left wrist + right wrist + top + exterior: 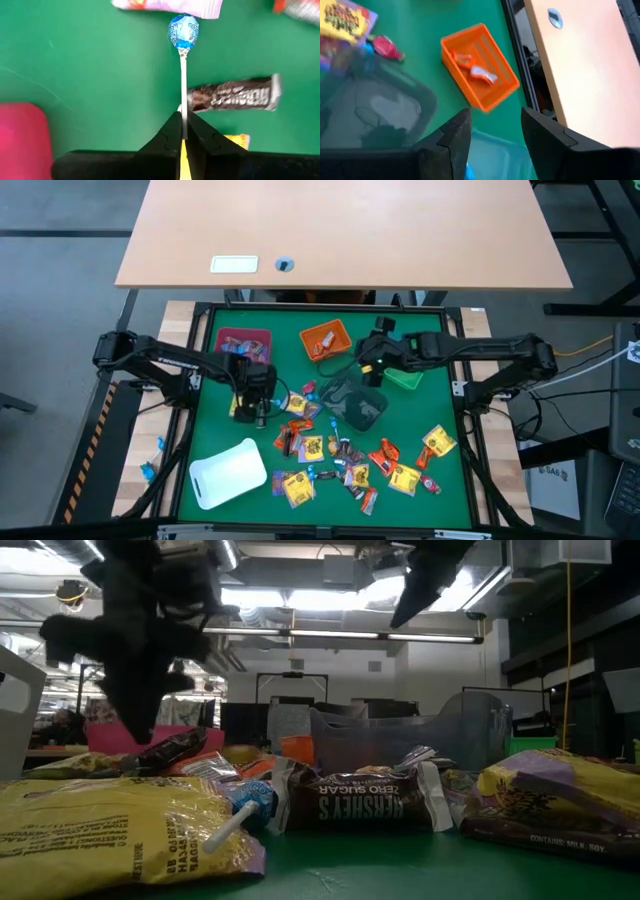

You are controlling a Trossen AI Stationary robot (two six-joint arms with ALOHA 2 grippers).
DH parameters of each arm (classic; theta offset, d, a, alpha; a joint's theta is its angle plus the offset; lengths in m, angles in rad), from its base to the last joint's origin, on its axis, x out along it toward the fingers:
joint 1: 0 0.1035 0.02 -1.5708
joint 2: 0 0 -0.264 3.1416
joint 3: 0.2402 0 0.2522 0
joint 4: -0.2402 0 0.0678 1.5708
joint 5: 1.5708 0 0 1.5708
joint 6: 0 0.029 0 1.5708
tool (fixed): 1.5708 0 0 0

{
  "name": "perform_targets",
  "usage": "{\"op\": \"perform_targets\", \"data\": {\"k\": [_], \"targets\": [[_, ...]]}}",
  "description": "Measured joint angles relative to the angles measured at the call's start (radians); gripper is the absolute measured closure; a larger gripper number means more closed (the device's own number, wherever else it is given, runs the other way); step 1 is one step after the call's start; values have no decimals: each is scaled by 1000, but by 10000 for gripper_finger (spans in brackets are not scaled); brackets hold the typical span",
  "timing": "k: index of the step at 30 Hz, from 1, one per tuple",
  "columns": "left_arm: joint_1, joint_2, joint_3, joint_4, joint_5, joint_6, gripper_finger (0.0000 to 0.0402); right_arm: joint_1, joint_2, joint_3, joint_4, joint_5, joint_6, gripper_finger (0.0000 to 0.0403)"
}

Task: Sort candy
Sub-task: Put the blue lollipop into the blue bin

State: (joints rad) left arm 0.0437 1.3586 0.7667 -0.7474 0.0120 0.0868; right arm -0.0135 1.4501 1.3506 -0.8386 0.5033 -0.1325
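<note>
My left gripper [258, 412] stands over the mat's left middle, shut on a lollipop with a blue wrapped head [183, 31] and a white stick. Beneath the stick lies a brown chocolate bar [232, 94]. The rest of the candy [350, 455] lies scattered over the mat's near half: yellow, orange-red and brown packets. My right gripper [495, 117] hangs open and empty, high up near the clear dark bin [355, 402]; in the high view my right gripper [375, 365] shows right of centre. My left gripper pinches the free end of the lollipop's stick [183, 116] between its two fingertips, coming from above and pointing steeply down. The stick runs straight out beyond the fingertips, with the blue head at its far end. The stick crosses in front of the brown bar, lifted off the mat.
A pink bin [245, 343], an orange bin [325, 340] holding a few sweets and a green bin [405, 378] stand along the mat's far side. A white tray [228, 472] lies at the near left. A wooden table [350, 230] stands beyond the mat.
</note>
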Motion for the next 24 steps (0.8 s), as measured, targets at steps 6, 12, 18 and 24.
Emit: {"op": "perform_targets", "data": {"k": [6, 12, 18, 24], "targets": [[12, 0, 101, -62, 1, -4, 401, -18, -105, 0, -143, -2, 25, 230], [51, 0, 187, -90, 6, -6, 401, -120, -234, -71, -164, -101, 34, 230], [79, 0, 237, -109, 6, -6, 401, -238, -324, -170, -145, -217, 32, 230], [86, 0, 238, -198, -19, -20, 401, -311, -337, -209, -142, -243, 14, 230]]}}
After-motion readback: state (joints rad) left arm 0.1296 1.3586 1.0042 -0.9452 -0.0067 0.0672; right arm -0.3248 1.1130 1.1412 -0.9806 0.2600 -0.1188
